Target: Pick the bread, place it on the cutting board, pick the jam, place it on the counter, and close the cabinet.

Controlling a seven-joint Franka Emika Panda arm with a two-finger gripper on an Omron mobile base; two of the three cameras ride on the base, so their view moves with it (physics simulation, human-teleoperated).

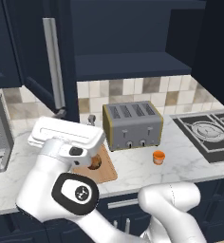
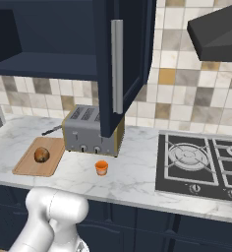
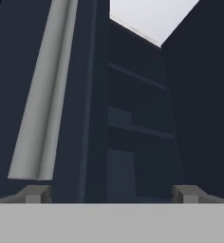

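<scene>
Navy cabinet [image 2: 125,59] doors stood open; bread [image 2: 41,155] lay on cutting board [image 2: 35,157], jam [image 2: 101,167] on counter [image 2: 132,177]. My claw [image 3: 111,193], spread wide, empty, faced the left door's edge, handle [image 3: 42,95] at ten o'clock. Best push flat, beside handle.

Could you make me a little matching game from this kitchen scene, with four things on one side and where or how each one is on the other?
Things:
1. bread
2. jam
3. cabinet
4. toaster

Places or states:
A. doors standing open
B. on the counter in front of the toaster
C. against the tiled wall, beside the board
D. on the cutting board

Pairs: 1-D, 2-B, 3-A, 4-C
</scene>
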